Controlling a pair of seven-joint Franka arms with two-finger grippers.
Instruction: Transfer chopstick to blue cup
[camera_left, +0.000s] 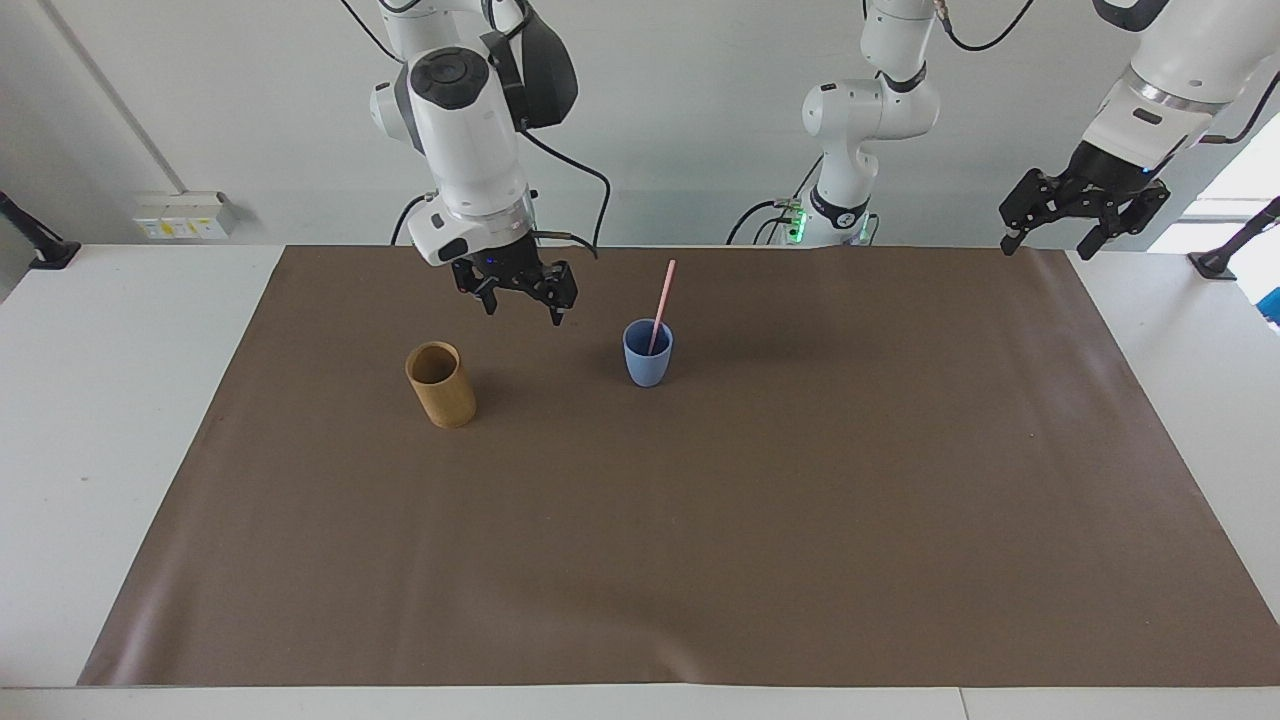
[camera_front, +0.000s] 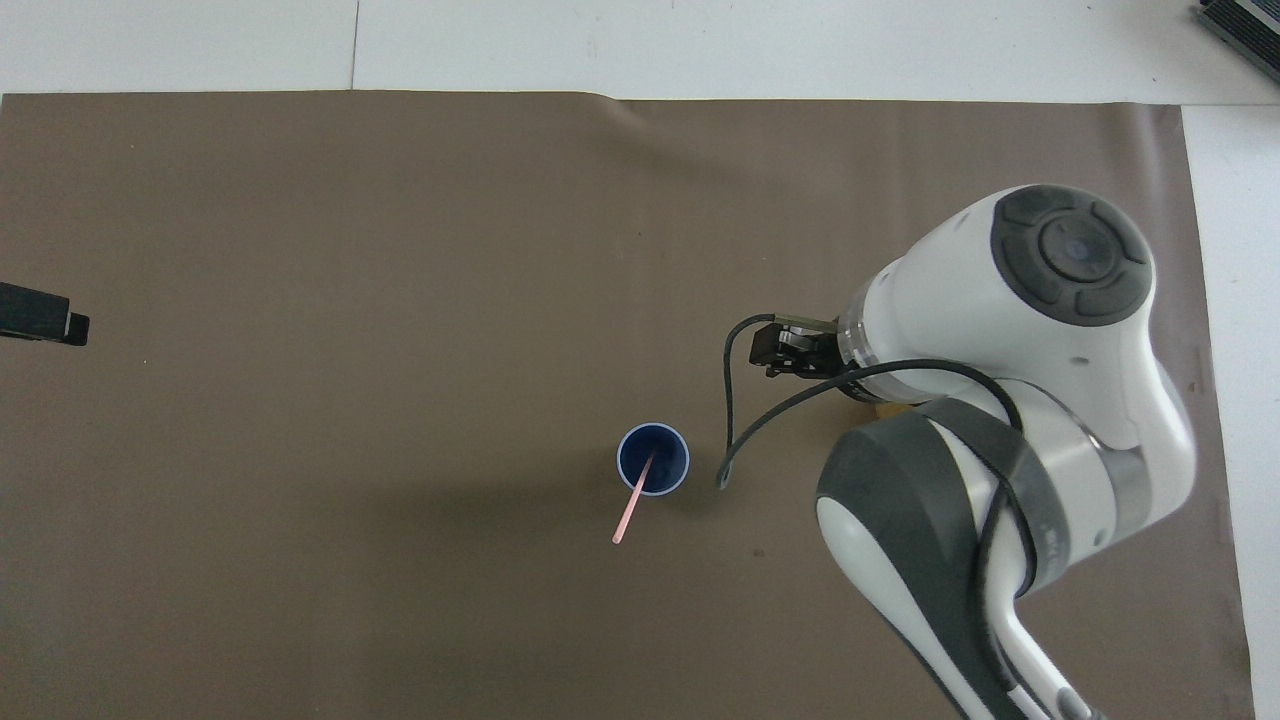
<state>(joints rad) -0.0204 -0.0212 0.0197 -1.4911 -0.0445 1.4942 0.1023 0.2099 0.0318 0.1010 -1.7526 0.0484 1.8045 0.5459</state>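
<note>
Chopstick, thin pale pink stick (camera_left: 660, 305), stands with its lower end inside the small matte light-blue handleless cup (camera_left: 648, 352), leaning on the rim with the upper end tilted toward the robots; nothing grips it. Placing step looks done; judged from this, only clearing the arm is left, and any such move should keep wide of the leaning stick, which a brush could tip out. Right gripper (camera_left: 523, 291) hangs in the air, fingers spread wide and empty, touching nothing; cup and stick sit off to the side of its fingers toward the left arm's end, well apart. Tall tan-brown cylindrical cup (camera_left: 440, 384) stands low beside its fingers, on the brown mat (camera_left: 700, 540). Left gripper (camera_left: 1082, 208) waits raised over the mat's corner, fingers open, empty.
</note>
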